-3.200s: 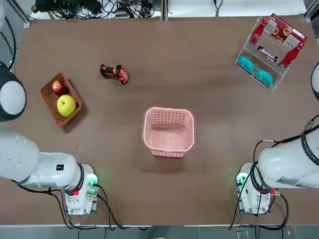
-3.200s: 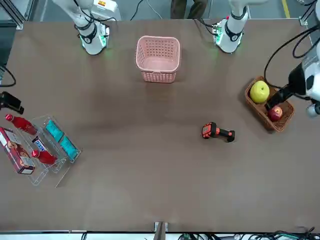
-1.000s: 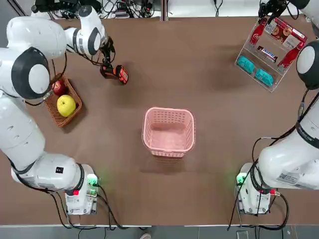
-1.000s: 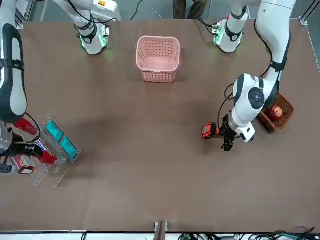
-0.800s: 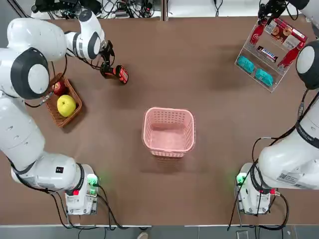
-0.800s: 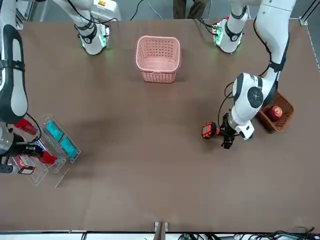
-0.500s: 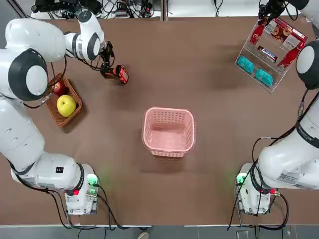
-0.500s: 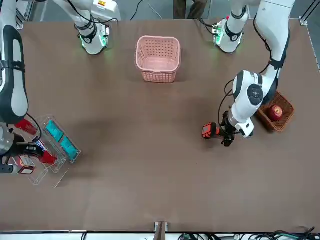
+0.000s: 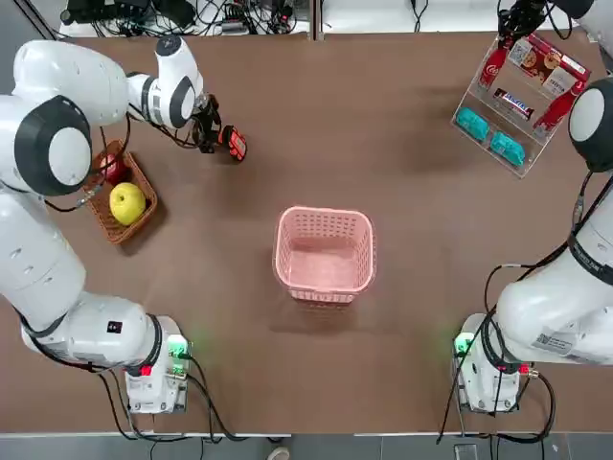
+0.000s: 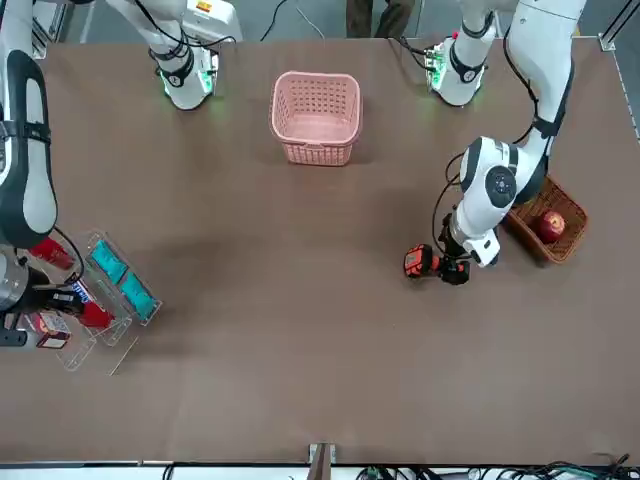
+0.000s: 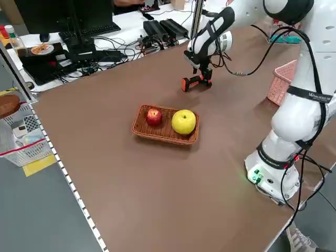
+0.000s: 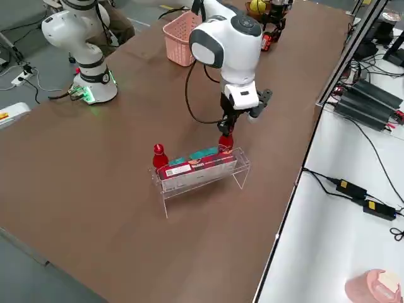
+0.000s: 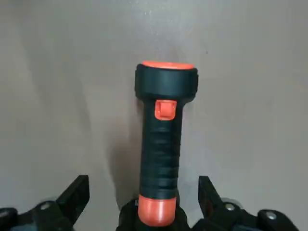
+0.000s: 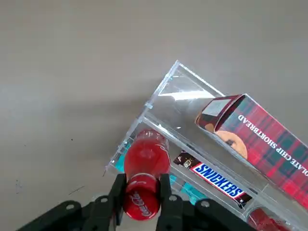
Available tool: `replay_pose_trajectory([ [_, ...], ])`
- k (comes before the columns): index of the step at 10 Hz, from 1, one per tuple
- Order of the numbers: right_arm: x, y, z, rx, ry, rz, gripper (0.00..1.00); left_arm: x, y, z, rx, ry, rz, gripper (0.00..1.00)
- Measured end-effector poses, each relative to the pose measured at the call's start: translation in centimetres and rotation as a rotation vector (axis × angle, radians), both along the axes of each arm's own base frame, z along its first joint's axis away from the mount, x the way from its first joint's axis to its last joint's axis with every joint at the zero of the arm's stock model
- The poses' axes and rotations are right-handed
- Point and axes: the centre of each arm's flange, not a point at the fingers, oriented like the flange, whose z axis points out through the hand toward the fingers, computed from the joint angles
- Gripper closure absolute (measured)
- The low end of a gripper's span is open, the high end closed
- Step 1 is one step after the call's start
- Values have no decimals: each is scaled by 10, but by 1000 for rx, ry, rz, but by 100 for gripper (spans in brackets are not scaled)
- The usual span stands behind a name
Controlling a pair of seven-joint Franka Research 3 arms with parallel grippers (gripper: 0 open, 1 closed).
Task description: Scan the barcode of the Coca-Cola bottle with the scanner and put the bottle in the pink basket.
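Note:
The Coca-Cola bottle [image 14: 144, 159] lies tilted at one end of a clear rack [image 9: 522, 144] at the table's far right. My right gripper [image 14: 142, 195] is shut on its red cap from above, as the right side view also shows for the bottle [image 12: 225, 144]. The black and orange scanner [image 13: 163, 139] lies flat at the far left. My left gripper [image 13: 142, 202] is open, one finger on each side of the handle's end, not touching it. In the top view the scanner [image 9: 232, 143] is partly under that gripper [image 9: 207, 135]. The pink basket [image 9: 324, 216] stands in the table's middle.
A second look-alike red bottle [image 9: 558, 105], snack packets, a chocolate bar and teal packs fill the rack. A brown wicker basket [image 9: 96, 196] with a red and a yellow apple sits at the left. Cables and devices line the far edge.
The right gripper's fingers have closed onto the bottle's cap. The left gripper has come down and nearer, and its open fingers now flank the scanner's handle.

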Motion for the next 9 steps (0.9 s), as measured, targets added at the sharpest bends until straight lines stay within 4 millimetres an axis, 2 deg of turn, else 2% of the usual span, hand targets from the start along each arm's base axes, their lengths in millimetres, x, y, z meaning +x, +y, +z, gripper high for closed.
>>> replay_pose_trajectory([
  [4, 1, 2, 6, 2, 3, 3, 68, 1, 12, -3, 24, -12, -16, 0],
  [9, -7, -1, 66, 9, 61, 17, 68, -2, 11, -15, 15, -29, -20, 0],
])
